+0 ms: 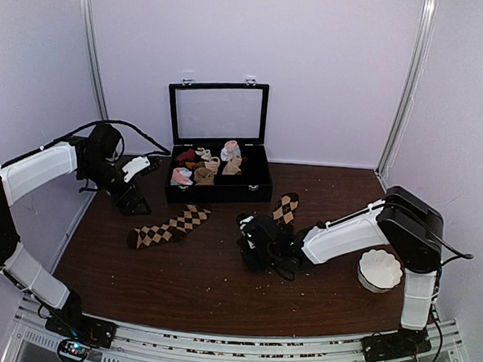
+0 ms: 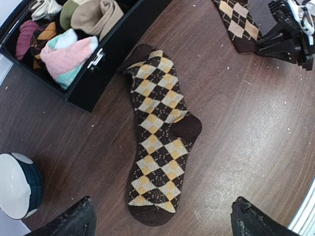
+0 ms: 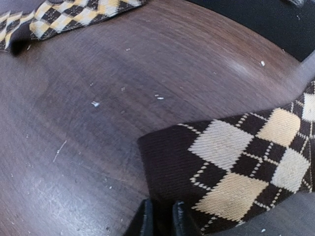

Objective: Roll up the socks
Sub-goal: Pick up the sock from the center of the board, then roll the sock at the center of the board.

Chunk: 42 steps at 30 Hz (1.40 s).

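Observation:
One of the socks (image 1: 169, 228), dark brown with tan diamonds, lies flat at the table's left centre and fills the left wrist view (image 2: 157, 132). My left gripper (image 2: 164, 219) hovers wide open above its toe end, touching nothing; from above it (image 1: 133, 205) is beside the box. The other sock (image 1: 286, 207) lies further right. My right gripper (image 3: 163, 221) is down at that sock's dark cuff (image 3: 167, 167), its fingers (image 3: 146, 221) nearly together with the cuff's edge pinched between them. The top view shows this gripper (image 1: 247, 230) at the sock's near end.
A black box (image 1: 216, 188) with its glass lid raised stands at the back, holding several small sock rolls (image 2: 69, 54). A white bowl (image 1: 380, 269) sits at the right near the right arm's base. Pale crumbs are scattered over the dark wooden table (image 1: 178, 284).

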Each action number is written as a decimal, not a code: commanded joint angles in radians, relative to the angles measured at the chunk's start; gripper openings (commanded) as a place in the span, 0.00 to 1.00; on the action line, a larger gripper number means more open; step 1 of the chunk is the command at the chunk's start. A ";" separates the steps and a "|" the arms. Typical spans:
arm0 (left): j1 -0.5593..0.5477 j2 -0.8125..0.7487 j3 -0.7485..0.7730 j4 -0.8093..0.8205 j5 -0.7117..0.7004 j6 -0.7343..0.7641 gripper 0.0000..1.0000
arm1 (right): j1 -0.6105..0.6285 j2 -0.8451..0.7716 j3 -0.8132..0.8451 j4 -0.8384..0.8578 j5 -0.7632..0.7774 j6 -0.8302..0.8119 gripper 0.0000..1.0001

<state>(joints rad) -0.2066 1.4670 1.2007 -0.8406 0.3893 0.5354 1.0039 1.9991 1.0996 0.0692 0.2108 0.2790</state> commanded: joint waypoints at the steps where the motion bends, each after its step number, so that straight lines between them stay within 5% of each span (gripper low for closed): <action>1: -0.029 -0.013 0.027 -0.015 0.033 0.030 0.98 | -0.034 0.027 -0.003 -0.072 -0.112 0.019 0.09; 4: -0.050 -0.011 0.031 -0.020 0.045 0.042 0.98 | -0.040 0.013 -0.012 -0.084 -0.193 0.011 0.00; 9: -0.081 -0.012 0.040 -0.039 0.162 0.072 0.98 | -0.039 -0.058 -0.058 -0.056 -0.343 0.043 0.00; 22: -0.364 0.089 -0.001 0.030 0.099 0.201 0.97 | -0.074 -0.112 -0.173 0.125 -0.714 0.301 0.00; 31: -0.558 0.213 0.015 0.164 0.053 0.283 0.86 | -0.154 -0.066 -0.255 0.384 -0.882 0.559 0.00; 42: -0.654 0.344 0.066 0.318 0.038 0.276 0.63 | -0.177 -0.053 -0.283 0.337 -0.915 0.604 0.00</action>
<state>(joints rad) -0.8471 1.7870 1.2442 -0.6350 0.4377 0.8028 0.8379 1.9247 0.8333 0.4030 -0.6727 0.8497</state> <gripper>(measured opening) 0.639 0.021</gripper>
